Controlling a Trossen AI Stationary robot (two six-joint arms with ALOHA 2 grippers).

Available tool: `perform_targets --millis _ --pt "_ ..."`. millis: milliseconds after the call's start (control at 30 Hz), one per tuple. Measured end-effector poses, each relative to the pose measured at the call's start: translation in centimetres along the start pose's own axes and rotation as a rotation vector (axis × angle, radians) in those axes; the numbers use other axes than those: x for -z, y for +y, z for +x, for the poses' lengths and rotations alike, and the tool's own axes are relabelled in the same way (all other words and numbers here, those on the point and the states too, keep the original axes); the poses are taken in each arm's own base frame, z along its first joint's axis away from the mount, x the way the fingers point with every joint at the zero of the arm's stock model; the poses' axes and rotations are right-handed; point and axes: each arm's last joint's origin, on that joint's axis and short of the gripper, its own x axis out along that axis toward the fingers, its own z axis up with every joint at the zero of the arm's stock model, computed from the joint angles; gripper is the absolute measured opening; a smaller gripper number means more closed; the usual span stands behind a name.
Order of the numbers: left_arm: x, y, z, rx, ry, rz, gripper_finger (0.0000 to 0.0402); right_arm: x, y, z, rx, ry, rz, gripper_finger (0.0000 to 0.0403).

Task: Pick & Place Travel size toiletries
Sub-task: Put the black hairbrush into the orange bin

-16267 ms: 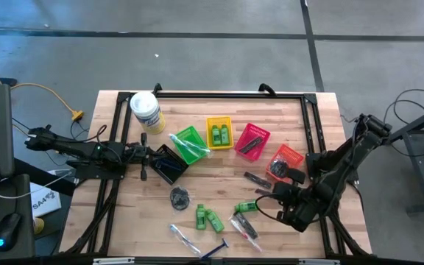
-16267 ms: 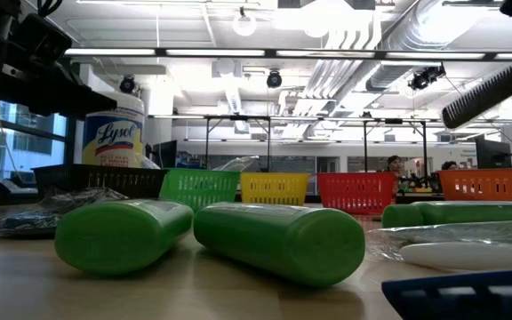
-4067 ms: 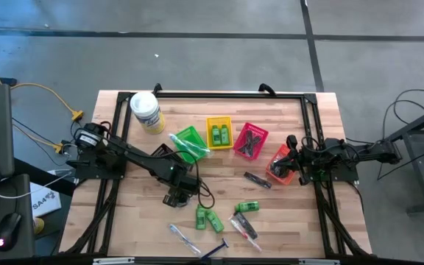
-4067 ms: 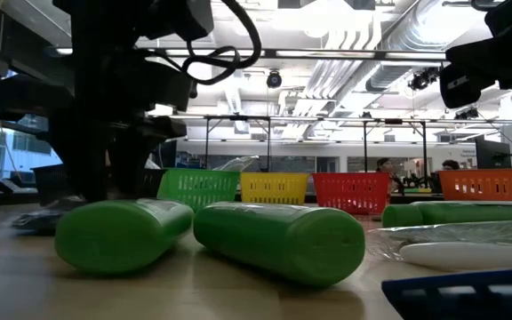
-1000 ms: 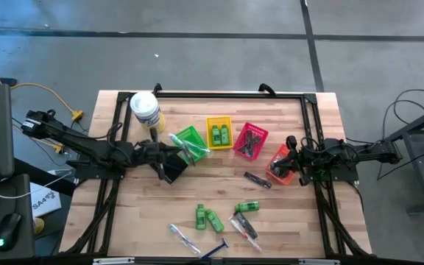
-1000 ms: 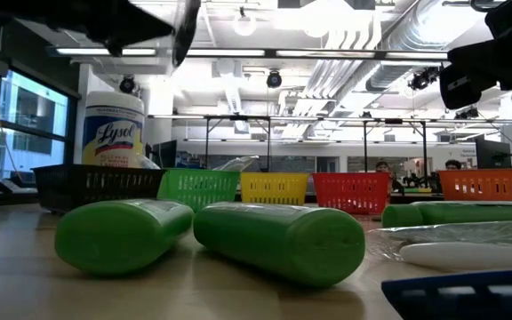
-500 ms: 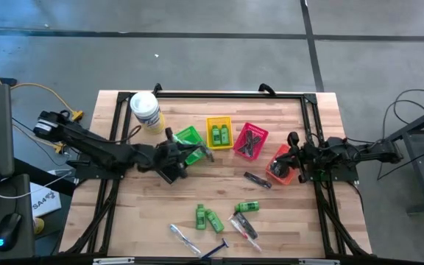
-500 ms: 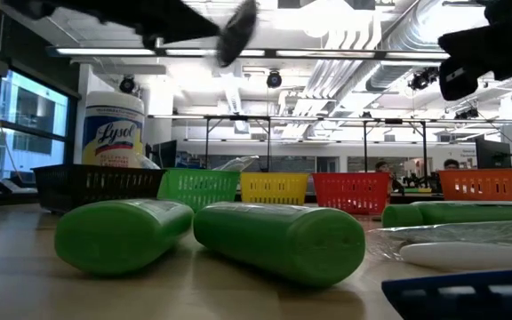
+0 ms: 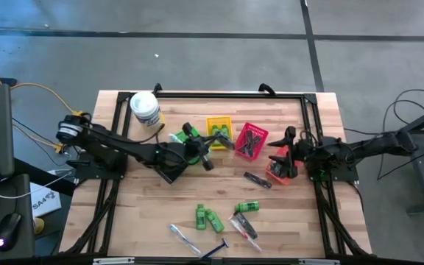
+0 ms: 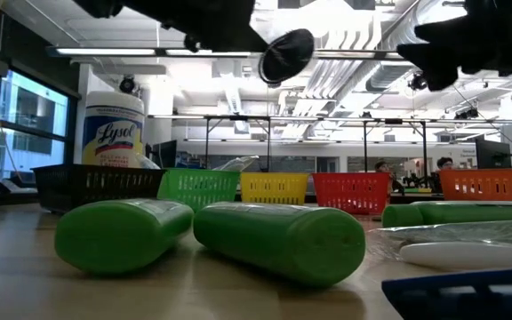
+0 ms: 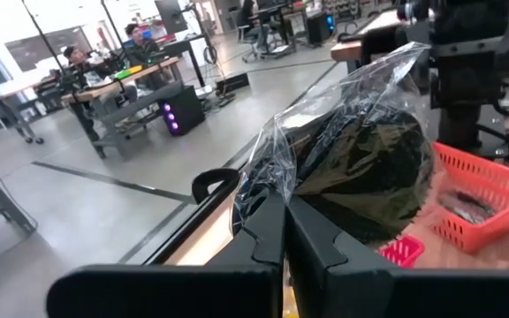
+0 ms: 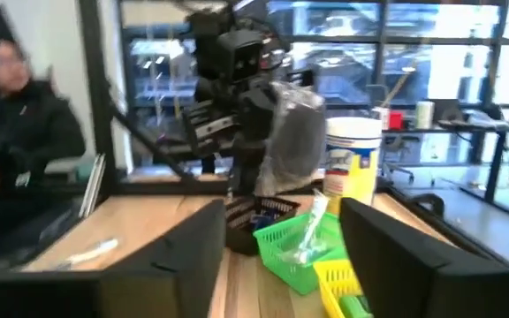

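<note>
My left gripper (image 11: 283, 231) is shut on a clear plastic bag (image 11: 325, 115) with a dark coiled bundle (image 11: 369, 177) inside. It holds the bag high over the table between the green basket (image 9: 185, 138) and the yellow basket (image 9: 219, 131). The low view shows the bundle (image 10: 284, 55) well above the table. My right gripper (image 12: 281, 265) stands open and holds nothing, over the orange basket (image 9: 284, 168) at the right. Green mini bottles (image 9: 206, 218), a black comb (image 9: 257, 179), clear tubes (image 9: 182, 235) and a blue razor (image 9: 216, 249) lie flat on the wood. My left gripper pinches the bag's clear plastic edge (image 11: 270, 187) between its two shut fingers. The fingers reach out level, toward the table's right. The bag stands out beyond the fingertips, lifted clear, with the dark bundle inside it past the fingers.
A black basket (image 9: 166, 168) and a pink basket (image 9: 250, 140) holding dark combs complete the row. A white wipes tub (image 9: 146, 110) stands at the far left. A black frame (image 9: 227, 94) runs round the table top. People sit in the room beyond.
My left gripper has carried the bag up and toward the table's right edge, from over the black basket to past the green one, still clear of the table. My right gripper has opened and tipped up far over the orange basket.
</note>
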Motion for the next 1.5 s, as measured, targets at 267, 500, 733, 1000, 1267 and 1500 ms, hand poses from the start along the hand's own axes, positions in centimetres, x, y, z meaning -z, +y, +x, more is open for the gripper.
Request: perform_targets --millis 267,500,733,1000,1267,1500 --pt "-0.2 -1.3 1.5 -0.030 0.008 0.057 0.0000 -1.8 0.4 4.0 0.042 0.115 -0.040 0.0282" --pt "-0.5 -1.4 1.6 -0.030 0.015 0.091 0.0000 -3.4 0.8 7.8 0.107 0.157 -0.053 0.0313" --pt "-0.5 -1.4 1.6 -0.032 0.017 0.112 0.0000 -4.3 1.1 11.3 0.070 0.161 -0.016 0.0318" --pt "-0.5 -1.4 1.6 -0.032 0.017 0.111 0.0000 -3.1 0.4 14.6 0.147 0.243 0.000 0.0317" --pt "-0.4 -1.4 1.6 -0.029 0.029 0.124 0.0000 -2.8 -0.3 15.1 0.189 0.257 -0.006 0.0236" --pt "-0.3 -1.5 1.6 -0.024 0.037 0.125 0.0000 -2.8 -0.3 15.1 0.195 0.258 -0.038 0.0050"
